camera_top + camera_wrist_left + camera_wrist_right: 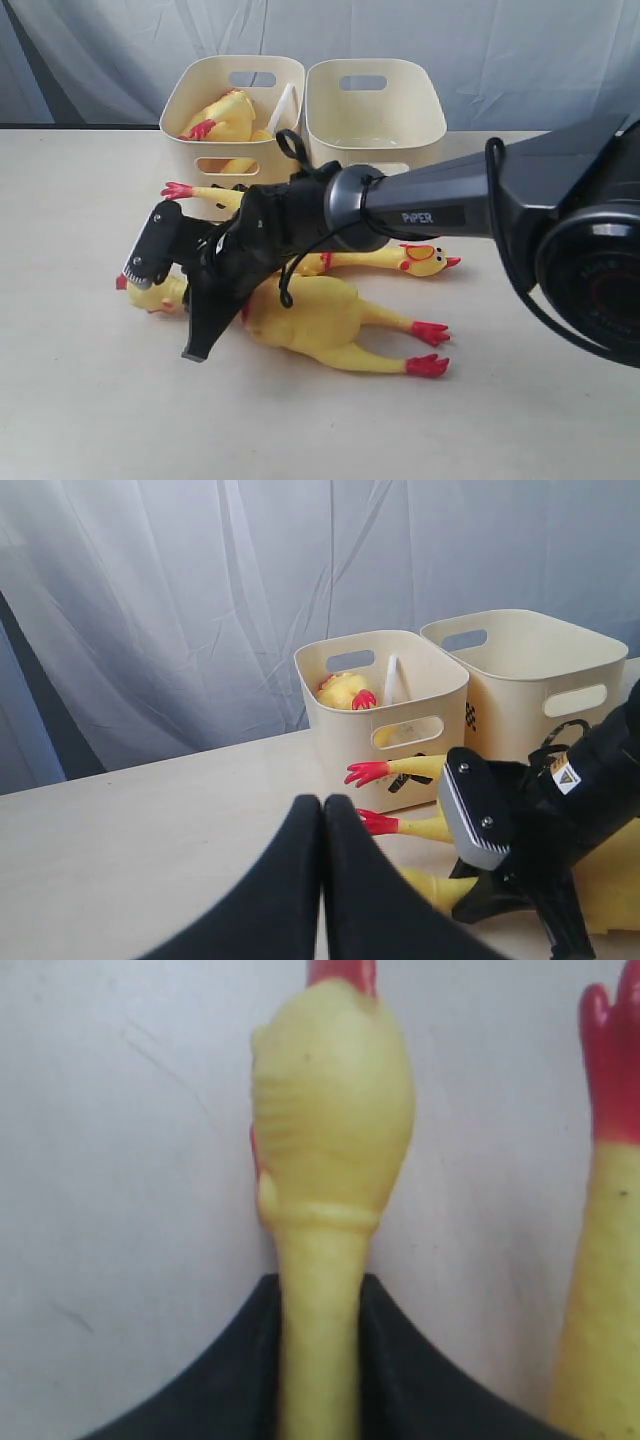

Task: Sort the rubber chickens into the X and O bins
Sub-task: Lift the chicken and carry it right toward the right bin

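Note:
A large rubber chicken lies on its side on the table, head to the left and red feet to the right. My right gripper reaches across and is shut on its neck; in the right wrist view the fingertips press both sides of the yellow neck below the head. A thinner chicken lies behind it. Another chicken lies in the left cream bin. The right bin looks empty. My left gripper is shut on nothing, high over the table.
The thin chicken's yellow leg lies against the near bin's front, covering part of a black mark there. Both bins stand side by side at the back against a grey curtain. The right arm spans the table's middle.

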`<action>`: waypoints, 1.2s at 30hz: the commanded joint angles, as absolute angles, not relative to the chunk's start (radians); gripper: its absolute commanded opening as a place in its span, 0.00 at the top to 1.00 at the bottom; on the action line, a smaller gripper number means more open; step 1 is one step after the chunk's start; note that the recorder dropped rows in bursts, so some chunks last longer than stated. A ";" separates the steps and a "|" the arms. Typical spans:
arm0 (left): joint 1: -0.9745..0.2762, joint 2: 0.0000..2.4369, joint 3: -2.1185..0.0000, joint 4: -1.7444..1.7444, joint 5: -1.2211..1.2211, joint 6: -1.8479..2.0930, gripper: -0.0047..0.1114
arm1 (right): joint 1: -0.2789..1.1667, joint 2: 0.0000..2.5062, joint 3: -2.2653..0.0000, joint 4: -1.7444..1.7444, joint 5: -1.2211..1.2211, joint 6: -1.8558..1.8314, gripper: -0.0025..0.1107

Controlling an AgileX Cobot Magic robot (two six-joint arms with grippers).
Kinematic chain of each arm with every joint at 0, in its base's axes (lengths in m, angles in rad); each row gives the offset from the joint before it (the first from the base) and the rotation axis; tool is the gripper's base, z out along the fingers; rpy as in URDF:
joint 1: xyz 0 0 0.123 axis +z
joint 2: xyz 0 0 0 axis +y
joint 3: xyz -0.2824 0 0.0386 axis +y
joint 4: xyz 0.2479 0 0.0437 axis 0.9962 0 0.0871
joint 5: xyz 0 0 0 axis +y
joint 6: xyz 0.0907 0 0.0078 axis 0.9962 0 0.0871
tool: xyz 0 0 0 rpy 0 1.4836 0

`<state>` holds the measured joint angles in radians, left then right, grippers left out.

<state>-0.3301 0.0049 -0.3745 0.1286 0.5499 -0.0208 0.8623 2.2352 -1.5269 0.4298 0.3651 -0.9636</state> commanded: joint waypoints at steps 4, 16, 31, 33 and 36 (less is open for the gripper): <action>-0.342 0.000 -0.367 0.130 0.545 -0.023 0.96 | 0.863 2.096 -1.532 0.567 0.406 -0.877 0.99; -0.342 0.000 -0.367 0.130 0.547 -0.019 0.96 | 0.849 1.845 -1.532 0.640 0.467 -0.845 0.99; -0.342 0.000 -0.367 0.130 0.545 -0.019 0.96 | 0.713 1.413 -1.532 0.592 0.602 -0.694 0.99; -0.342 0.000 -0.367 0.130 0.545 -0.019 0.96 | 0.652 1.351 -1.532 0.605 0.607 -0.683 0.99; -0.342 0.000 -0.367 0.130 0.545 -0.019 0.96 | 0.536 1.305 -1.532 0.676 0.597 -0.680 0.99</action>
